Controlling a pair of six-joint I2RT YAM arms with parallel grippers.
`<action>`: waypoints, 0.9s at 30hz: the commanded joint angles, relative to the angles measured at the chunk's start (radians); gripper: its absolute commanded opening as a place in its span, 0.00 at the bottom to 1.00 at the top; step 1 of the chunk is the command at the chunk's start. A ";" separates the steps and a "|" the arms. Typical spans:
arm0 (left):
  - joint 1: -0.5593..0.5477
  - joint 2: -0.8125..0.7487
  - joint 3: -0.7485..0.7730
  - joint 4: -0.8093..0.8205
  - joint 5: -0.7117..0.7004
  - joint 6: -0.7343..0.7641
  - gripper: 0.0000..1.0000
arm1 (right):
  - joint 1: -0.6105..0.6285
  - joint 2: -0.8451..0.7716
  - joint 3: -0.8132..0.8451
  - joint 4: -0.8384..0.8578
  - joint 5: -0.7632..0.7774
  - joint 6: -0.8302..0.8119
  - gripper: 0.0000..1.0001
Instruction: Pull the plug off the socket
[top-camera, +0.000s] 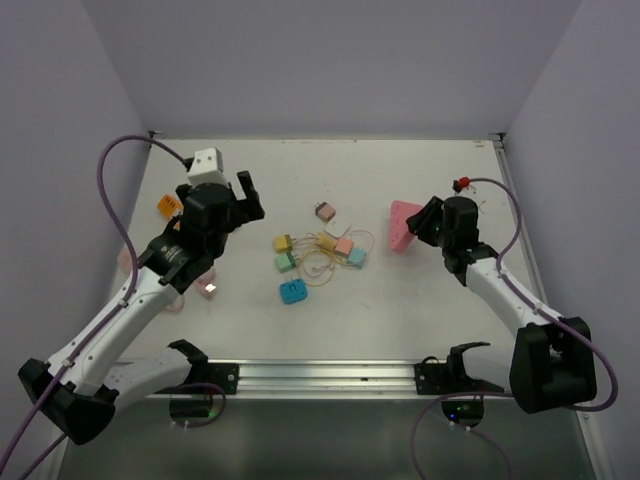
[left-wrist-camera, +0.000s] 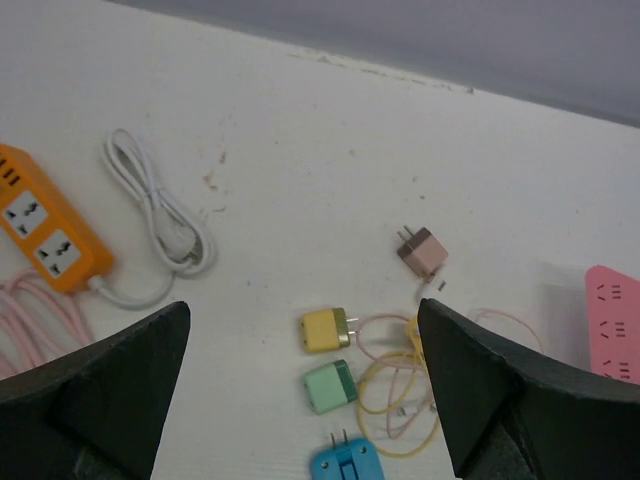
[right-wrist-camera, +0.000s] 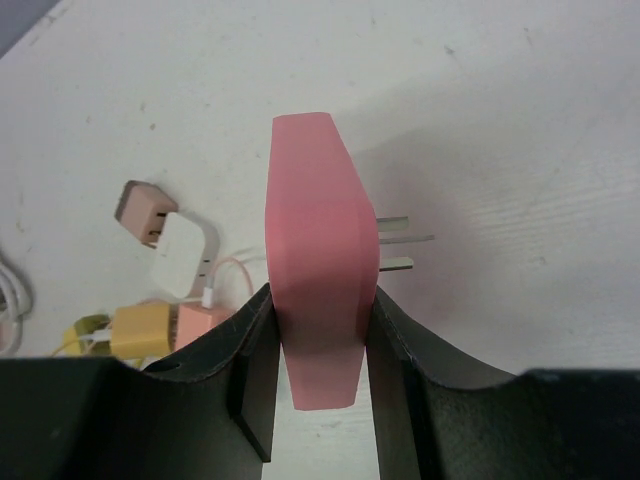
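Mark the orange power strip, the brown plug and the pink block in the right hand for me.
orange power strip (left-wrist-camera: 45, 235): left wrist view, top face between its sockets.
brown plug (left-wrist-camera: 422, 252): left wrist view, middle of its body.
pink block (right-wrist-camera: 318, 250): right wrist view, middle of its narrow edge.

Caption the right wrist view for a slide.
Right gripper shut on the pink adapter, held edge-on, metal prongs showing at its side.
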 joint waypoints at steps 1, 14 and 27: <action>0.008 -0.121 -0.071 0.011 -0.208 0.129 0.99 | 0.036 0.043 0.139 0.058 -0.086 -0.010 0.00; 0.009 -0.382 -0.325 0.140 -0.353 0.174 1.00 | 0.389 0.555 0.647 0.147 -0.164 -0.010 0.00; 0.009 -0.379 -0.317 0.093 -0.348 0.118 1.00 | 0.548 1.105 1.216 0.149 -0.190 0.068 0.00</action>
